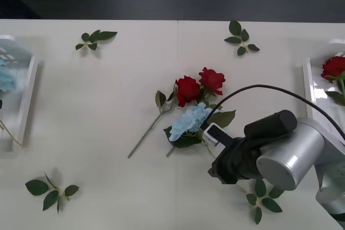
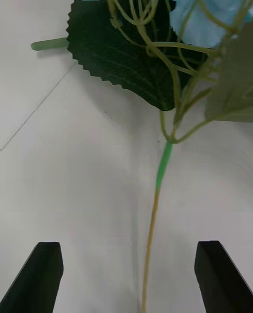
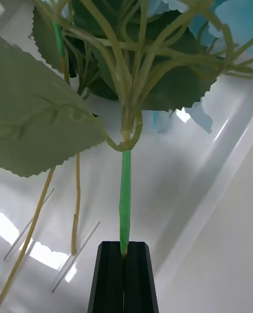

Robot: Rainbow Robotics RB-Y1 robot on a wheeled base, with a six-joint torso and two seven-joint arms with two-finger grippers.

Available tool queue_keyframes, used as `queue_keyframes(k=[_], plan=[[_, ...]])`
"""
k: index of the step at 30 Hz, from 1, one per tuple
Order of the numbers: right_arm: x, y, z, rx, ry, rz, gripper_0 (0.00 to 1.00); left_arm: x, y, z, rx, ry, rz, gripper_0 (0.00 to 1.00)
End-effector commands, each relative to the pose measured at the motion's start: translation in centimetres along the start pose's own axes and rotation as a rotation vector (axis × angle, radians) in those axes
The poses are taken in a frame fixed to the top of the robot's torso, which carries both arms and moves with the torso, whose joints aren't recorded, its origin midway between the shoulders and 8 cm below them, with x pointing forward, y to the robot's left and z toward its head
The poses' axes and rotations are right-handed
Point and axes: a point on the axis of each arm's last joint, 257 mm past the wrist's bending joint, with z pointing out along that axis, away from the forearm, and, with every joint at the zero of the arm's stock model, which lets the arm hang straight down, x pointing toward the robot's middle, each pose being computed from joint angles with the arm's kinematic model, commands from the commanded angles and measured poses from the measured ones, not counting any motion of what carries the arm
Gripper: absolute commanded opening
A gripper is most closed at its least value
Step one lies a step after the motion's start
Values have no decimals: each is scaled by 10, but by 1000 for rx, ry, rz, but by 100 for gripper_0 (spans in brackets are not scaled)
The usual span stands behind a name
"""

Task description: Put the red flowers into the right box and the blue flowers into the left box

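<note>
The right gripper (image 2: 126, 276) hovered low over the counter (image 1: 108, 100) with its two black fingers (image 2: 39, 271) released, spread wide apart. Between them ran the thin stem of one blue flower (image 1: 188, 122), whose pale head and dark toothed leaf lay just ahead of the fingertips. Touching that head on its far side lay two red flowers (image 1: 187, 89), heads side by side, one long stem trailing away across the counter.

The left gripper (image 3: 125, 276) had its fingers (image 3: 110, 278) clenched on the green stem of another blue flower (image 3: 158, 38), which stood up from the fingertips over the left box (image 3: 221, 186). In the front view, the left box (image 1: 27, 95) showed a bit of blue at the picture's left edge; how many flowers it held could not be told.

The right box (image 1: 310, 87) held one red flower (image 1: 334, 67).

Four loose leaf sprigs (image 1: 94, 40) lay scattered on the counter, one near the right arm.
</note>
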Motion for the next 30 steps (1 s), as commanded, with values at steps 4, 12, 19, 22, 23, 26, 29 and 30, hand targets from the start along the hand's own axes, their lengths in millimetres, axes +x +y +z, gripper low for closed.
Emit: queue_keyframes(k=[4, 12, 19, 22, 23, 26, 29, 30], plan=[[-4, -5, 21, 59, -31, -35, 74, -44, 11, -6, -34, -102, 31, 0], [-6, 0, 36, 59, -39, -18, 74, -55, 18, -11, -49, -120, 36, 0], [-26, 7, 38, 62, -121, -25, 74, -53, 9, -10, -13, -112, 19, 80], [-28, 6, 38, 65, -128, -26, 74, -53, 3, -11, 6, -112, 14, 92], [-28, 5, 38, 69, -129, -28, 73, -53, 1, -12, 12, -111, 12, 94], [-25, 4, 39, 73, -122, -28, 74, -49, -14, -14, 70, -95, -11, 98], [-22, 1, 41, 75, -113, -23, 74, -47, -29, -24, 131, -96, -17, 100], [-21, 2, 42, 74, -110, -25, 74, -46, -36, -29, 157, -99, -14, 100]])
